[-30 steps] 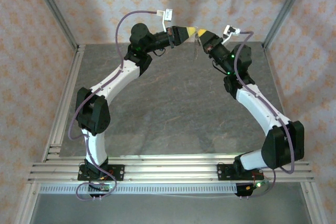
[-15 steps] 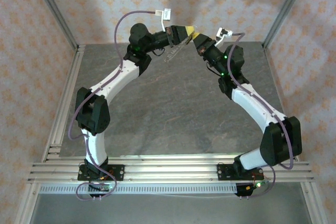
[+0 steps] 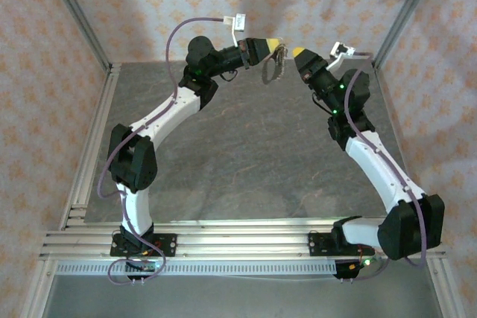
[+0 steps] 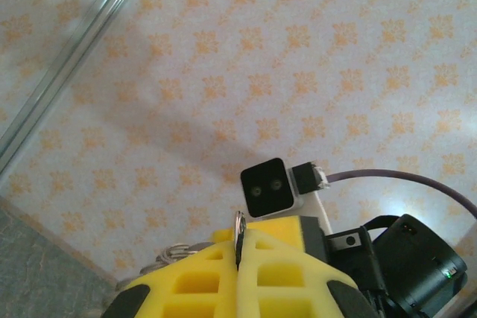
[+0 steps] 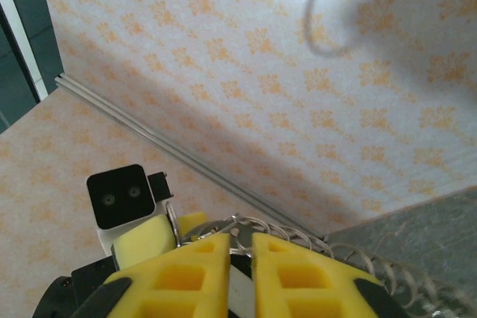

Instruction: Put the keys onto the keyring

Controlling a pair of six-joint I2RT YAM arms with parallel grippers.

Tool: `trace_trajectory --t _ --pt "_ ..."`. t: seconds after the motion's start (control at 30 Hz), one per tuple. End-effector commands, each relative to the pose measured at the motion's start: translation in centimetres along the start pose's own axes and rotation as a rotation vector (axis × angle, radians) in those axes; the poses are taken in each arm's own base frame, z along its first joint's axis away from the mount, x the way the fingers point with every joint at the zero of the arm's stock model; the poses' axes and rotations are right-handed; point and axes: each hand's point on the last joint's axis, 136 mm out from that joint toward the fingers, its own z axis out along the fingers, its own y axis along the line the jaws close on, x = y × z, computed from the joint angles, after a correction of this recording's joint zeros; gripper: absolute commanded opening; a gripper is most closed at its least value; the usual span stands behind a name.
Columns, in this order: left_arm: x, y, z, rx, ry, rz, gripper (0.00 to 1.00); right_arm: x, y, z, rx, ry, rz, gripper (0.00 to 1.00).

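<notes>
In the left wrist view the bottom edge cuts off the left pincer (image 4: 240,246). Only a bit of the keyring (image 4: 238,223) is pinched between its fingers (image 4: 194,277) — a thin metal edge pokes out, and the loop hangs outside them. The right pincer (image 5: 240,247) is cropped the same way in the right wrist view. A pale strip (image 5: 238,290) low in its gap is too cut off to name — key or not, I cannot tell. The beaded chain (image 5: 376,262) blurs toward the lower right corner. From above, the hanging loop is too small to show any key on it.
</notes>
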Motion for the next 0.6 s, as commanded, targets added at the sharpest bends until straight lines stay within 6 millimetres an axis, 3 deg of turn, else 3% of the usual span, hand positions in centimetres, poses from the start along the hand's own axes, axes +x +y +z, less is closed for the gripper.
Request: trace_trajectory --t 0.0,0.17,0.57 --pt "-1.5 -2.7 -0.3 0.055 -0.055 0.057 0.0 -1.5 3.0 -0.1 -0.063 -0.021 -0.058 0.2" --pt "-1.4 -2.7 -0.2 0.056 -0.054 0.055 0.0 -1.8 4.8 1.0 -0.148 0.004 -0.042 0.25" --pt "-1.3 -2.8 0.0 0.057 -0.048 0.058 0.0 -0.2 5.3 3.5 -0.195 0.068 -0.01 0.26"
